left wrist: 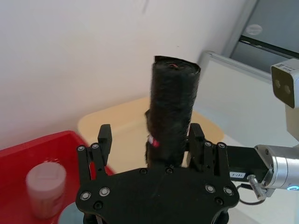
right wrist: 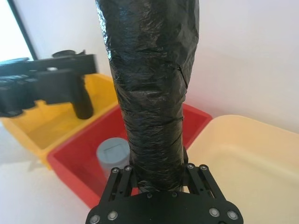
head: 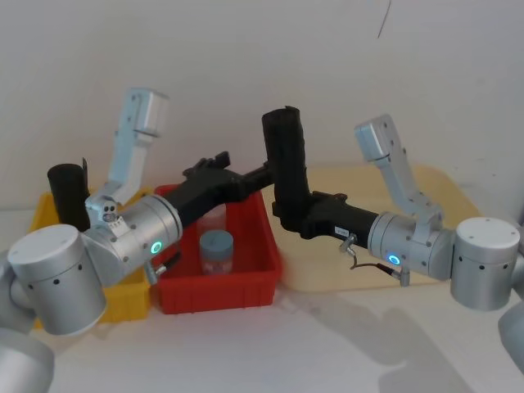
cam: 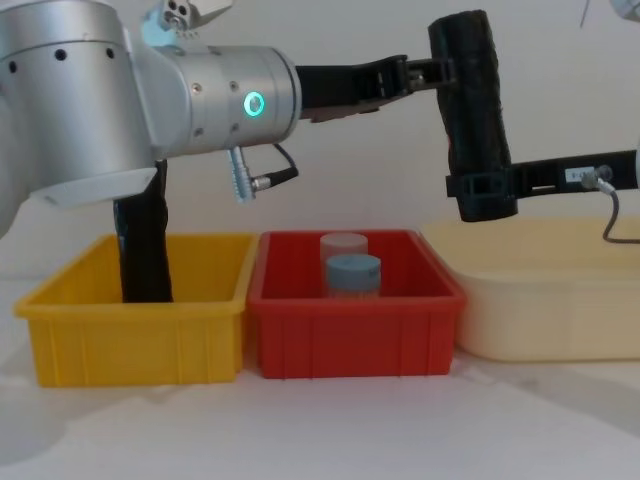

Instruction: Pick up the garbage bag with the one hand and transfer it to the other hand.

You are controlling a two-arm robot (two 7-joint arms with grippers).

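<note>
The garbage bag point(head: 285, 151), a thick black glossy roll, stands upright in the air above the gap between the red bin and the cream tray. My right gripper point(head: 288, 214), slim, black and white-labelled, is shut on its lower end point(cam: 482, 187) point(right wrist: 156, 170). My left gripper point(head: 264, 173), on the arm with the green-lit ring, reaches the roll's upper half from the left point(cam: 430, 72). Its fingers stand wide open, and in the left wrist view the garbage bag point(left wrist: 174, 107) shows between them point(left wrist: 150, 135), close to one finger point(left wrist: 196, 135).
Below the arms, a yellow bin point(cam: 130, 335) holds a slimmer black roll point(cam: 145, 250). A red bin point(cam: 355, 335) holds a grey-lidded jar point(cam: 352, 275) and a clear one. A cream tray point(cam: 550, 310) lies to the right. A white wall stands close behind.
</note>
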